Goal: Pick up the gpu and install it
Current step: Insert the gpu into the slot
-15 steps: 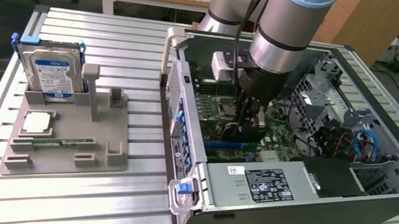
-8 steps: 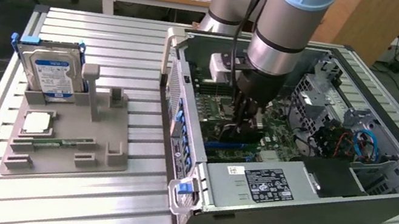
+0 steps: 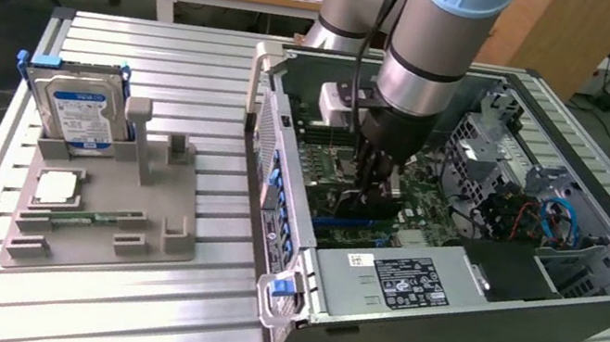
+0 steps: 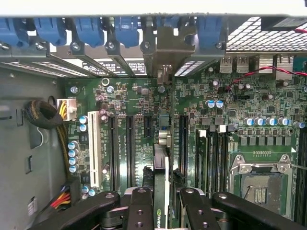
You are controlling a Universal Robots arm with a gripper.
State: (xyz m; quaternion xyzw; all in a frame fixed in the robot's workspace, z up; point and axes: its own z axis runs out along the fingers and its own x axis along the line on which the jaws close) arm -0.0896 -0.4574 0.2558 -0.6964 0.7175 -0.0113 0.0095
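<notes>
1. The computer case lies open on its side, so you reach the motherboard from above.
2. The gripper has its fingers clamped on the gpu, held edge-down above the expansion slots, apparently for seating.
3. Markings: the card edge bears an Nvidia-style logo; other print is unreadable.

Thin green gpu stands edge-on over the motherboard slots
</notes>
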